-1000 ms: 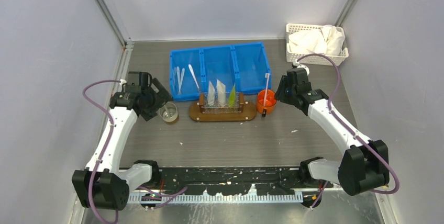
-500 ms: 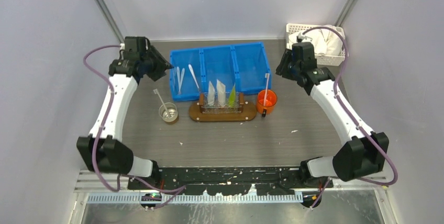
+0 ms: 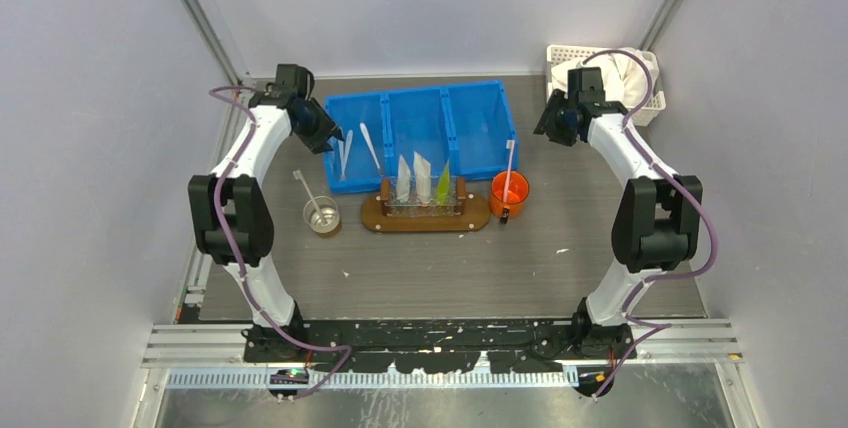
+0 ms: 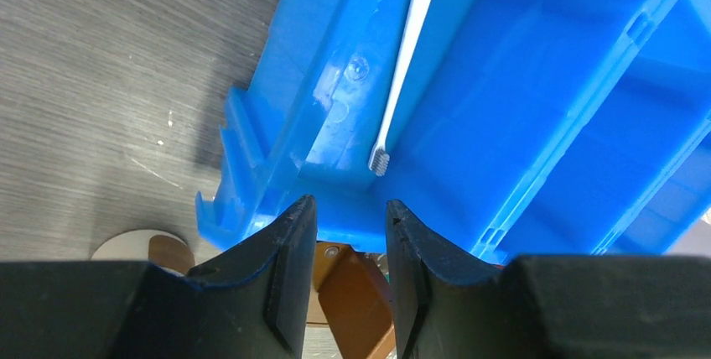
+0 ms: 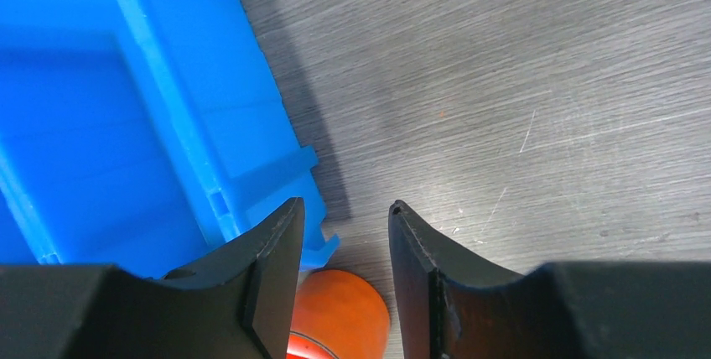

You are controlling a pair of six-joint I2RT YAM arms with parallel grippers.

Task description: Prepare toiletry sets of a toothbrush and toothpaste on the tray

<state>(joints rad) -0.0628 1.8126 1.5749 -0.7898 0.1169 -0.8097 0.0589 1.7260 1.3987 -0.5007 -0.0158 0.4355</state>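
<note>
Mid-frame, the toothpaste [image 3: 422, 180] tubes stood in a rack [image 3: 425, 205] on the tray [image 3: 373, 215], probably light and squashy, best pinched across the upper body; farther up, a thin, likely slippery toothbrush [image 4: 402, 57] lay in the blue bin [image 4: 520, 99] just ahead of the left gripper [image 4: 349, 204], its jaws, like the right gripper's [image 5: 345, 204], apart and empty.

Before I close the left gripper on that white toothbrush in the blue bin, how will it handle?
The toothbrush is a long thin stick, so probably very light and slightly springy. It seems to lie on the blue bin floor, so a nudge would likely slide it. Its narrow smooth handle may slip in the left gripper.
</note>
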